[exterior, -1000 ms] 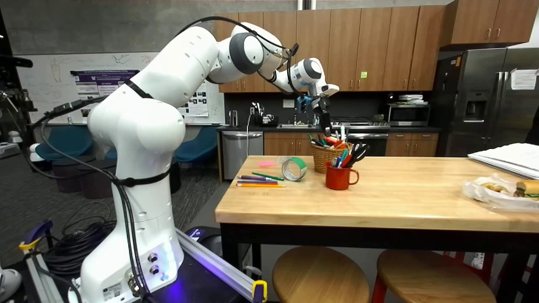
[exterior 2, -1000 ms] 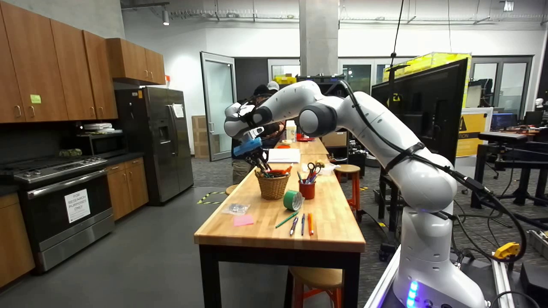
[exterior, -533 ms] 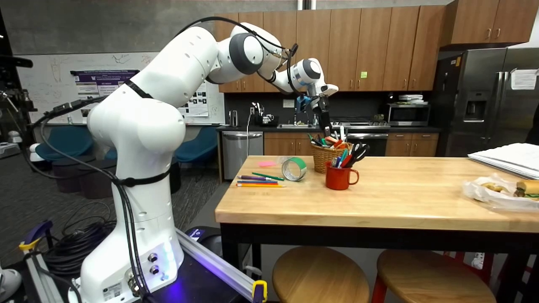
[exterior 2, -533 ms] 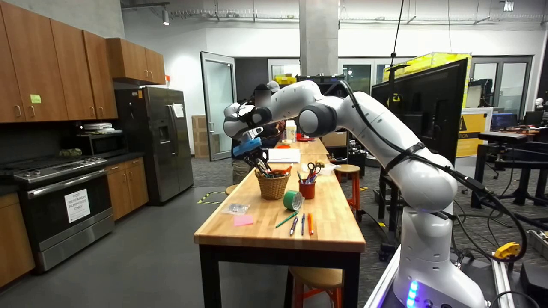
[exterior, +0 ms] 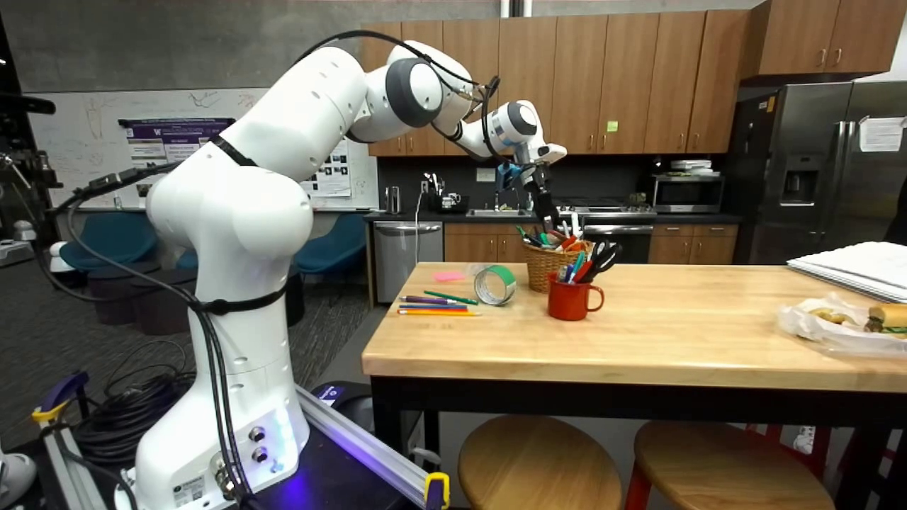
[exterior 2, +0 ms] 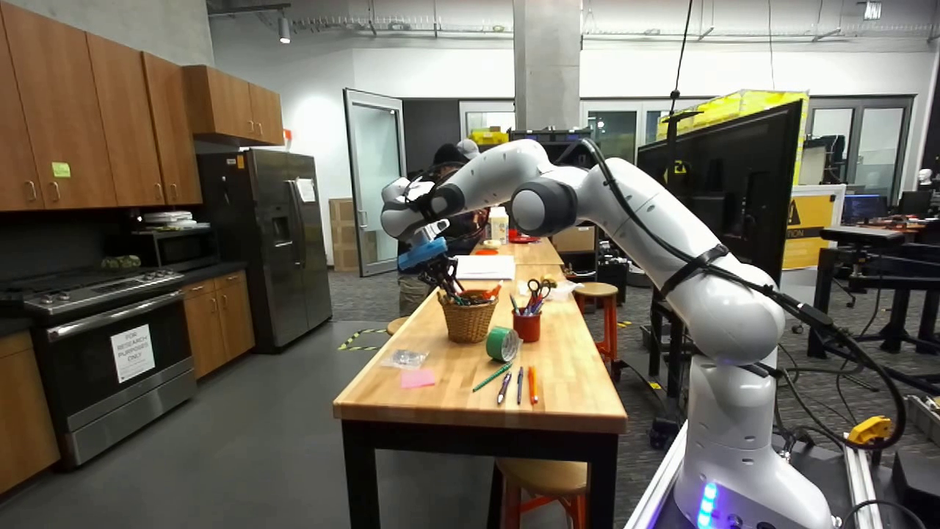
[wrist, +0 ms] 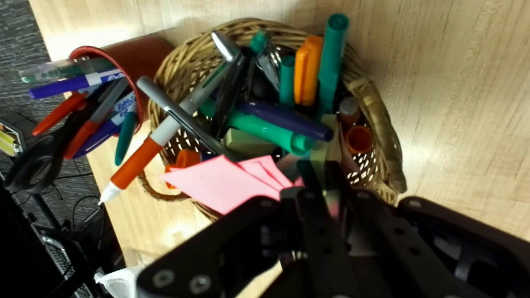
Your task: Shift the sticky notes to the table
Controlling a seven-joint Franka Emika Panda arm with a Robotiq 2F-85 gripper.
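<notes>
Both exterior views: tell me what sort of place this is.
Probably a kitchen area within a research lab: a dark metal refrigerator, a black-and-steel oven bearing a white paper sign reading "FOR RESEARCH PURPOSES ONLY", and a white jointed robot arm.

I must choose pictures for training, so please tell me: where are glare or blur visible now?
Wrist view: glare patches on the table, the gripper dark and slightly blurred; in an exterior view: blue base lights glowing strongly.
</notes>
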